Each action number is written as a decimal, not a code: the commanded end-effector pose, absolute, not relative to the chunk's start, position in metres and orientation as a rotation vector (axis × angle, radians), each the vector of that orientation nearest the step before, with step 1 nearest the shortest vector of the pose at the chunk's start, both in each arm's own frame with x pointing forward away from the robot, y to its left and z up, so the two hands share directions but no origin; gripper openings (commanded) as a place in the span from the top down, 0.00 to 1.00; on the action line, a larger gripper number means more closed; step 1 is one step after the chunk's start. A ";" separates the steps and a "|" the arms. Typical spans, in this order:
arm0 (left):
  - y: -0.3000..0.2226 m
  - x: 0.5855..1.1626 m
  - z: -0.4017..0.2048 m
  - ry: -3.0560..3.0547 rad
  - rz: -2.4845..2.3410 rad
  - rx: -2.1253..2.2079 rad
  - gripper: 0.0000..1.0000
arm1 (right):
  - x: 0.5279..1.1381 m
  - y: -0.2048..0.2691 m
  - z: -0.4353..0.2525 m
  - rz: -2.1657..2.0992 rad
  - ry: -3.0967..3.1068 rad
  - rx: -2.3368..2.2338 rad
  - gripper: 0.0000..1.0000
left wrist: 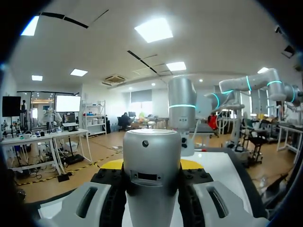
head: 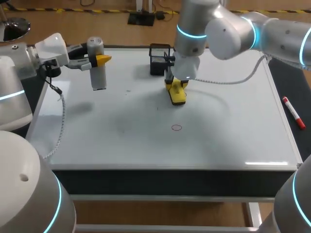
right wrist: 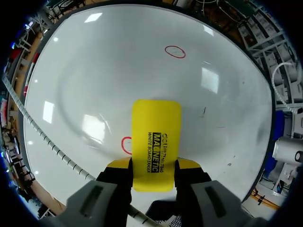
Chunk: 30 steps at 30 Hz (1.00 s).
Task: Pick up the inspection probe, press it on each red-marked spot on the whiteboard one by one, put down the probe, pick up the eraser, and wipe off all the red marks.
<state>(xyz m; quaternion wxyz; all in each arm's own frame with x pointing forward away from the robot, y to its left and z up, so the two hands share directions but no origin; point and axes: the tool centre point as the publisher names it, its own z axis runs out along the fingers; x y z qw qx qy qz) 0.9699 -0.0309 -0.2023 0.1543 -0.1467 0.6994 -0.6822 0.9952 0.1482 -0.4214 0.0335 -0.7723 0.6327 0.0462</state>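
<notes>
Bright overhead light left white glare patches on the whiteboard (right wrist: pixel 118 71) and soft shadows; wrist views bent at the edges.

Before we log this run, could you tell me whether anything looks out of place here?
One oddity: the grey cylindrical inspection probe is not put down; the left gripper holds it upright above the white whiteboard, while the right gripper already holds the yellow rectangular eraser on the board. Nothing looks spilled or damaged.

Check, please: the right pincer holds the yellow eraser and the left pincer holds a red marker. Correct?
No. The left wrist view shows the left pincer holding the silver inspection probe, not a marker. The right pincer holds the yellow eraser.
</notes>
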 end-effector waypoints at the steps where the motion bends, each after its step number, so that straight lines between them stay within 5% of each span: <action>1: -0.031 0.970 -0.203 2.000 -1.957 -0.418 1.00 | 0.998 0.147 -0.424 0.138 1.948 -2.390 1.00; 30: -0.031 0.970 -0.203 2.000 -1.957 -0.418 1.00 | 1.011 0.089 -0.433 0.065 2.073 -2.340 1.00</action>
